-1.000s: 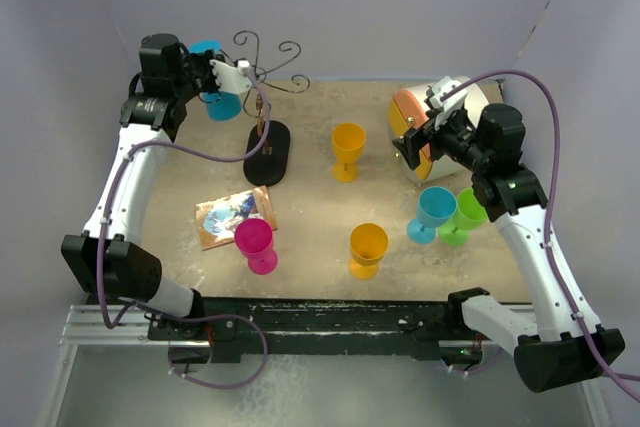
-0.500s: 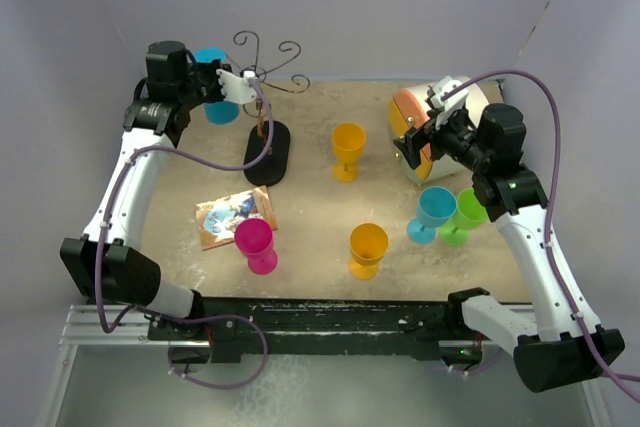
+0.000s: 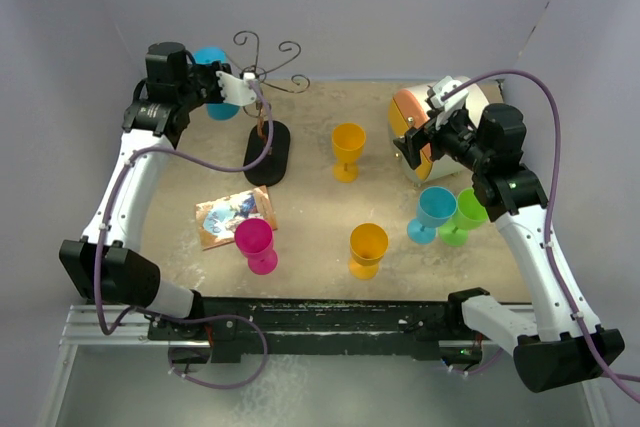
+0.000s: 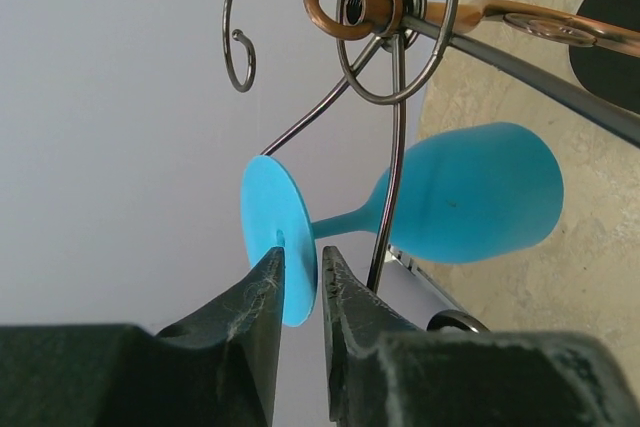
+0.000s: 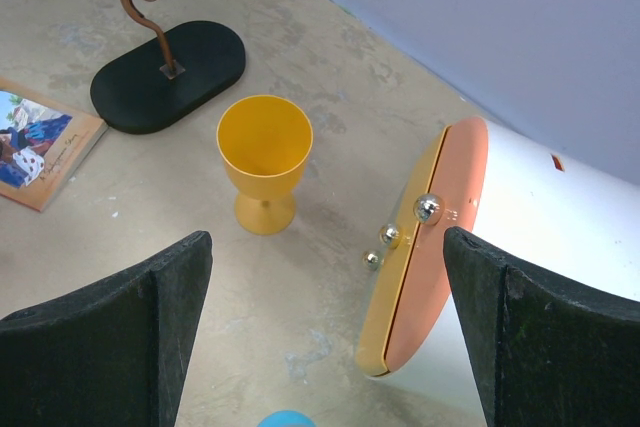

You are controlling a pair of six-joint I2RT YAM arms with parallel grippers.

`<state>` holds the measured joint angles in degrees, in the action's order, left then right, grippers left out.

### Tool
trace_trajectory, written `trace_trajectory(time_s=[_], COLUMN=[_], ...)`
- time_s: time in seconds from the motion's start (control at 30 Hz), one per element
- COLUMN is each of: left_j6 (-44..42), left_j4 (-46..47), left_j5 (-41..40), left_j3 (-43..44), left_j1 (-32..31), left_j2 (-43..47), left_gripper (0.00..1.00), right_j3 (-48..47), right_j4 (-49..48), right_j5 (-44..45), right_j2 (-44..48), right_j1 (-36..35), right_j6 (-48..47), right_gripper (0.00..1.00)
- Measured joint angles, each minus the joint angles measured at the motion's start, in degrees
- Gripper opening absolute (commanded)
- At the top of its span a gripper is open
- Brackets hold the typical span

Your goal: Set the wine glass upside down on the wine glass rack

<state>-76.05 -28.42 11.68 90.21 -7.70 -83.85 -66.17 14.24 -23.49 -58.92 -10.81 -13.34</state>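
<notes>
The left hand [image 4: 300,255] is up among the top arms of the wine glass rack [image 3: 275,162]. Its rough black fingers [image 4: 255,307] stand a narrow slit apart on either side of the foot rim of the wine glass [image 4: 470,192]; whether they pinch it cannot be told. The glass is smooth matte blue, with a flat round foot, slim stem and rounded bowl. Its stem crosses one thin dark wire arm, foot toward the hand, bowl beyond the wire. The arms end in curls and meet at a coppery-brown hub. The right hand [image 5: 325,237] hangs spread wide over the mottled sandy tabletop [image 5: 330,107], holding nothing
</notes>
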Motion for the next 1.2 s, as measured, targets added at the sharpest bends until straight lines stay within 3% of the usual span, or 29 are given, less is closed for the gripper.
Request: trace_trajectory(time_s=[0.67, 0.93, 1.2], left_j6=[4.76, 20.35, 41.68], left_j4=[0.81, -0.37, -0.26], left_j5=[0.72, 6.29, 5.31], left_j3=[-1.09, -1.09, -2.05], left_j1=[-0.24, -0.24, -0.24], left_j2=[6.91, 15.28, 21.51], left_gripper=[0.51, 0.64, 0.97], right_j3=[0.11, 0.0, -6.78], right_j4=[-0.02, 0.59, 13.14], right_j5=[0.0, -0.09, -6.54], right_j2=[0.0, -0.09, -4.13], right_j1=[0.11, 0.33, 0.22], right_j6=[-0.2, -3.13, -11.98], right_gripper=[1.0, 0.99, 0.86])
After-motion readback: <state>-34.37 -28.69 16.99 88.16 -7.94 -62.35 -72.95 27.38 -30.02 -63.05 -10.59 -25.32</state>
